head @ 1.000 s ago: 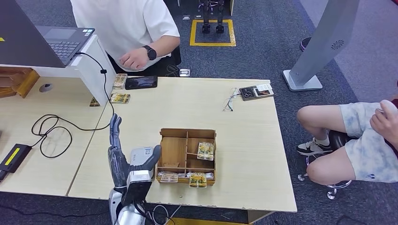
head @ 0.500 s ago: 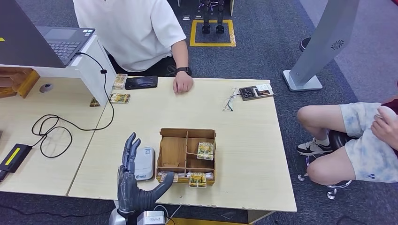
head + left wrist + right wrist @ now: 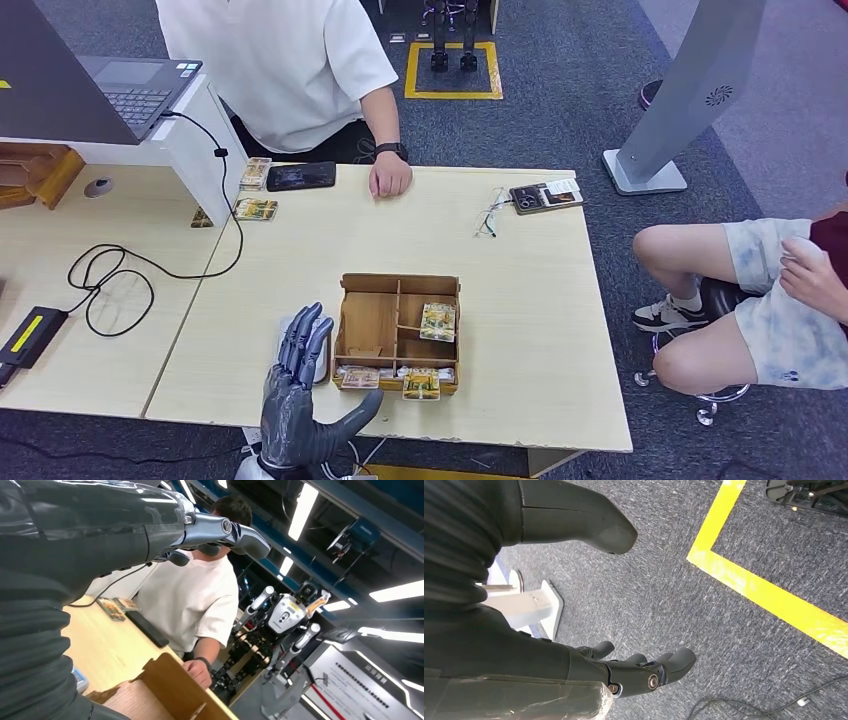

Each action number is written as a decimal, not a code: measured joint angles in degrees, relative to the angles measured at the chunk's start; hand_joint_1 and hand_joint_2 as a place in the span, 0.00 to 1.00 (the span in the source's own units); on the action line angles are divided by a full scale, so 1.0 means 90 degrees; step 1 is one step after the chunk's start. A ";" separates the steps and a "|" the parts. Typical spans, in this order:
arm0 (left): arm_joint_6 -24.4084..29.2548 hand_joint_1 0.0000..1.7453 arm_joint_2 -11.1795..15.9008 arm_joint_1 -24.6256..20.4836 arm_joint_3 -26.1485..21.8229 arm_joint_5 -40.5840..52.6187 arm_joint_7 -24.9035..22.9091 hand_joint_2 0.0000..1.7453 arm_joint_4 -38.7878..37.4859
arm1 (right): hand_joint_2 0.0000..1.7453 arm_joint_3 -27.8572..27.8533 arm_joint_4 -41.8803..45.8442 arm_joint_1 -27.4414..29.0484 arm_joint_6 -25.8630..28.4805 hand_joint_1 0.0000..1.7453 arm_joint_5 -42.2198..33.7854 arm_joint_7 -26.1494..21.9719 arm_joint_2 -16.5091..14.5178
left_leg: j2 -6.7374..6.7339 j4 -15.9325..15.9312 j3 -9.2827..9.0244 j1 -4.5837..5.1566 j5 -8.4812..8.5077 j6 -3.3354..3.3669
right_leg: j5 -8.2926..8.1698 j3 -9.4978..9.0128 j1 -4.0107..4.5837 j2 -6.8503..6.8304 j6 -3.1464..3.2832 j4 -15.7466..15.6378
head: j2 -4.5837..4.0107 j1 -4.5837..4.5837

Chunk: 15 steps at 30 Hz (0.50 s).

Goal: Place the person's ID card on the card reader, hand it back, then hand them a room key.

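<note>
My left hand [image 3: 298,405] hovers open at the table's near edge, fingers spread and holding nothing. Its fingertips lie over the white card reader [image 3: 323,362], which is mostly hidden; I cannot tell if a card lies on it. Just right of the hand stands the wooden key box [image 3: 400,292] with several patterned key cards [image 3: 438,321] in it. In the left wrist view the fingers [image 3: 220,530] stretch out above the box wall [image 3: 170,690]. The person in a white shirt [image 3: 290,60] rests a hand [image 3: 388,182] on the far edge. My right hand [image 3: 644,672] hangs over grey carpet, holding nothing.
A black phone [image 3: 300,176] and patterned cards [image 3: 256,208] lie at the far left by a white stand with a laptop [image 3: 130,85]. Glasses [image 3: 489,215] and another phone [image 3: 545,195] lie far right. A black cable [image 3: 110,280] loops on the left desk. A seated person's legs [image 3: 740,300] are at the right.
My left hand has drawn back toward the table's near edge and turned palm down, and its fingers now cover the reader. The person's hand came down onto the table's far edge.
</note>
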State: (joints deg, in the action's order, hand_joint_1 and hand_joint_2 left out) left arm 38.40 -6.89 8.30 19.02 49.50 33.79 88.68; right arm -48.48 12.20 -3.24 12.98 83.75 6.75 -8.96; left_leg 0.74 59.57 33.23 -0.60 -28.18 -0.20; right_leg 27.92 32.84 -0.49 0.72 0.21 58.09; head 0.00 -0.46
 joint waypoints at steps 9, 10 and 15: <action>0.0000 0.00 -0.0043 0.0024 -0.0078 0.0782 -0.0339 1.00 -0.0460 | 1.00 -0.0035 -0.0001 0.0000 0.0000 0.00 -0.0002 0.0004 0.0007 | 0.0000 0.0000 0.0000 0.0000 0.0000 0.0000 | 0.0000 0.0000 0.0000 0.0000 0.0000 0.0000 | 0.0000 0.0001; 0.0000 0.00 -0.0048 0.0017 -0.0086 0.0845 -0.0358 1.00 -0.0520 | 1.00 -0.0036 -0.0002 -0.0001 0.0000 0.00 -0.0002 0.0004 0.0007 | 0.0000 0.0000 0.0000 0.0000 0.0000 0.0000 | 0.0000 0.0000 0.0000 0.0000 0.0000 0.0000 | 0.0000 0.0001; 0.0000 0.00 -0.0078 -0.0068 -0.0112 0.1118 -0.0531 1.00 -0.0826 | 1.00 -0.0039 -0.0002 -0.0004 0.0004 0.00 0.0002 0.0022 0.0012 | 0.0000 0.0000 0.0000 0.0000 0.0000 0.0000 | 0.0000 0.0000 0.0000 -0.0001 0.0000 0.0000 | -0.0001 0.0000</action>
State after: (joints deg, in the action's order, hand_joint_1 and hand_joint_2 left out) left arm 38.40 -7.59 7.69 18.01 59.56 29.01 81.25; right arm -48.83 12.17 -3.28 13.02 83.77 6.95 -8.85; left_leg 0.74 59.57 33.23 -0.60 -28.18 -0.20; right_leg 27.92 32.84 -0.49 0.71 0.21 58.09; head 0.00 -0.46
